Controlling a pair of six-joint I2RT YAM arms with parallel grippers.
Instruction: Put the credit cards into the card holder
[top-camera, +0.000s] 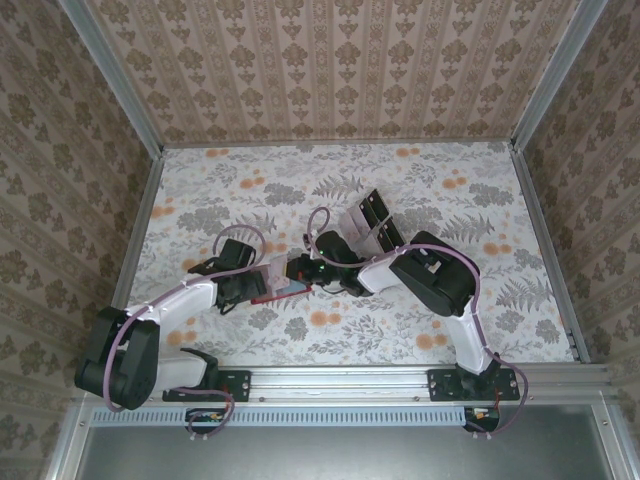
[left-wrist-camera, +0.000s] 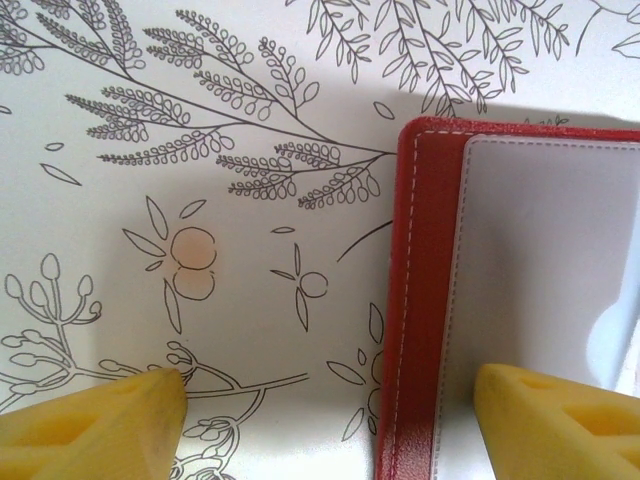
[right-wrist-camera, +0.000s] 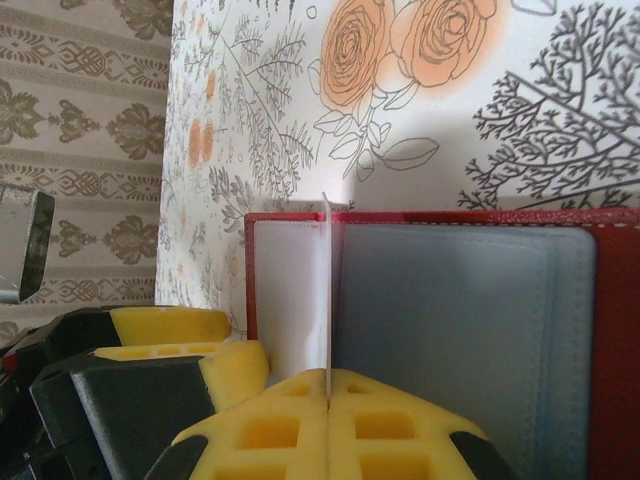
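Card (right-wrist-camera: 327, 290) edge-on in closed right gripper (right-wrist-camera: 328, 400), above pale pocket of red card holder (right-wrist-camera: 440, 300) | left gripper (left-wrist-camera: 330, 415) open, straddling holder's edge | mid-counter (top-camera: 420, 190)

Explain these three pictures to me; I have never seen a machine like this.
Two robot arms are bolted to a floral table. One picture looks down from above; the other two come from cameras on each wrist, with yellow fingertips in view. The open red card holder lies between the arms. The left gripper stands open, one finger over the holder, the other over the table. The right gripper is shut on a thin card, seen edge-on above the holder's pockets. More cards lie behind.
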